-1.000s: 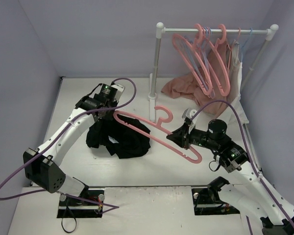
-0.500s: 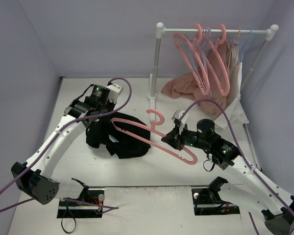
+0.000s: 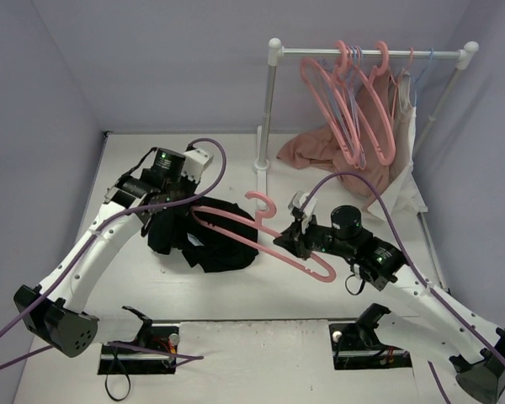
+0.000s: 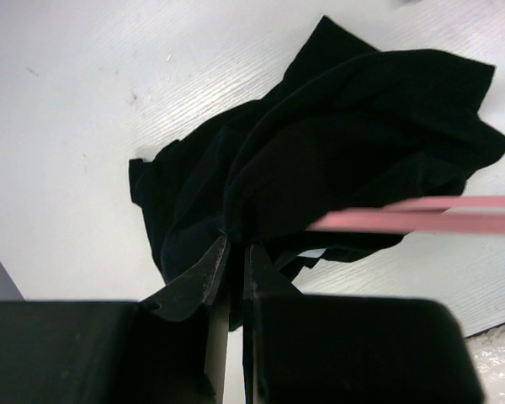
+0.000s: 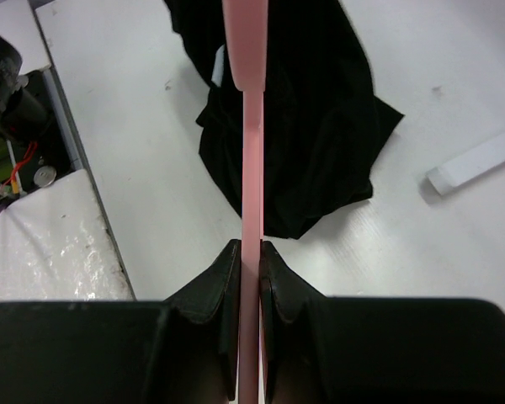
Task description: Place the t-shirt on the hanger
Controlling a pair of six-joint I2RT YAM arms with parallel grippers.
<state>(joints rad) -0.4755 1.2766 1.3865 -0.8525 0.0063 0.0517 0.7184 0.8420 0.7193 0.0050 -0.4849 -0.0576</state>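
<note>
I work on a white table with a fine grain, boxed in by plain lavender walls to my left, ahead and to my right. At its far right stands a white tube clothes rack, with spare pink hangers hooked on its rail, a dusty-pink garment slumping onto the tabletop and a white garment beside it. The light is soft and even, with only faint shadows.

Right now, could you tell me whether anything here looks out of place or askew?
The dusty-pink garment sags from the rack and pools on the table. The t-shirt is a crumpled heap, pinched by the left pincer; the right pincer grips the hanger.
</note>
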